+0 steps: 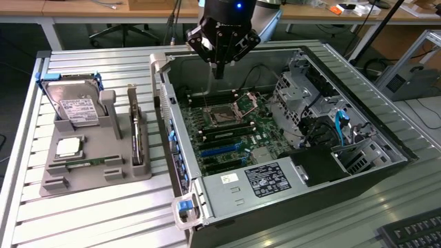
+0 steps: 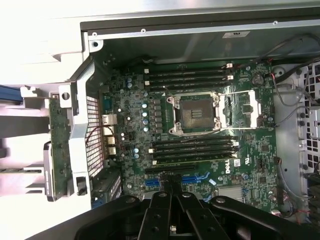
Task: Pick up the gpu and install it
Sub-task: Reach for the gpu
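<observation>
The gpu (image 1: 137, 137) stands on edge in a slot of the grey holder (image 1: 93, 181), left of the open computer case (image 1: 180, 155) in the exterior view. In the wrist view the gpu (image 2: 59, 135) appears as a narrow green board with a silver end, just outside the case wall. My gripper (image 1: 219, 74) hangs above the rear of the case, over the motherboard (image 1: 231, 129), well apart from the gpu. Its fingers are shut with nothing between them. Below my gripper (image 2: 172, 186) lie the motherboard (image 2: 200, 100) and its blue card slots (image 2: 196, 177).
The holder also carries a silver hard drive (image 1: 79, 106), a CPU (image 1: 69, 147) and a RAM stick (image 1: 86, 164). Inside the case are the empty CPU socket (image 1: 224, 114), a power supply (image 1: 258, 181) and drive cages (image 1: 310, 98). A keyboard (image 1: 413, 235) lies at the exterior view's lower right.
</observation>
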